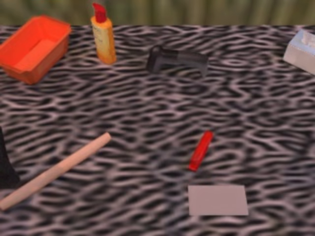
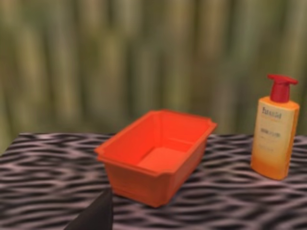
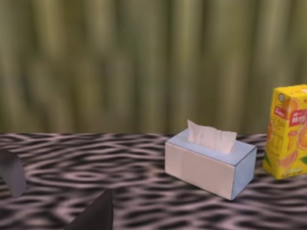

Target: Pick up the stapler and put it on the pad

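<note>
**Entry: stapler-to-pad, opening stage, nothing yet grasped**

Task items. Stapler: slim red bar lying flat on the patterned table, right of centre in the top view, tilted on a diagonal. Pad: pale grey sheet lying flat near the front edge, just below the stapler's lower end; the two look close but apart.

Arms. Left arm: only a dark mass at the top view's left edge, parked. Right arm: not seen from above. Each wrist view shows just a dark finger tip at its lower border, so whether either pincer is released or clenched cannot be told; neither holds anything visible.

Step in hand, as judged: the approach has not begun. The stapler sits on the right half, so the right arm seems the natural choice. The next move calls for descending over the bar with the fingers across its narrow width, matched to its diagonal, then a short carry toward the front.

Surroundings. Wooden rod, front left. Orange bin, rear left. Yellow bottle with red cap beside it. Dark grey blocky object, rear centre. Tissue box, rear right. Juice carton, just beside the box, seen from the right wrist only.

Obstruction: none lies between stapler and pad
</note>
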Available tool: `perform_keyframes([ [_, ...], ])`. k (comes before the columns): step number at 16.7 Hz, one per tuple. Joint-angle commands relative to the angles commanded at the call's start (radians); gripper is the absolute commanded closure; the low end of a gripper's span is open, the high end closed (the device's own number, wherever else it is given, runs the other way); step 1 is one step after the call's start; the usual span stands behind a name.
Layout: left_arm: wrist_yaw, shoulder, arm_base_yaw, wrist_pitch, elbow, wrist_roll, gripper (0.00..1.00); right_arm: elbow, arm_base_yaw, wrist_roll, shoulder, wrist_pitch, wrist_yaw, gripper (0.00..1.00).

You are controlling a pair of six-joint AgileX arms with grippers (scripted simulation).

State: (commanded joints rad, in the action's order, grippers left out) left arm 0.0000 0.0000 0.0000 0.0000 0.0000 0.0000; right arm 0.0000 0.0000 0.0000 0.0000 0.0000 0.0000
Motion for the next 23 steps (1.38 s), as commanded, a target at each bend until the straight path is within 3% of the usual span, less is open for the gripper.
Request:
perform_keyframes([
  [5,0.0,0.0,0.0,0.0,0.0,0.0,0.0,0.062,0.026,0.04,0.062,-0.043,-0.004,0.0],
  [9,0.0,0.0,0.0,0.0,0.0,0.0,0.0,0.283,0.101,0.175,0.292,-0.19,-0.007,0.0],
  [23,0.0,0.0,0.0,0.0,0.0,0.0,0.0,1.45,0.476,0.854,1.76,-0.997,0.002,0.0],
])
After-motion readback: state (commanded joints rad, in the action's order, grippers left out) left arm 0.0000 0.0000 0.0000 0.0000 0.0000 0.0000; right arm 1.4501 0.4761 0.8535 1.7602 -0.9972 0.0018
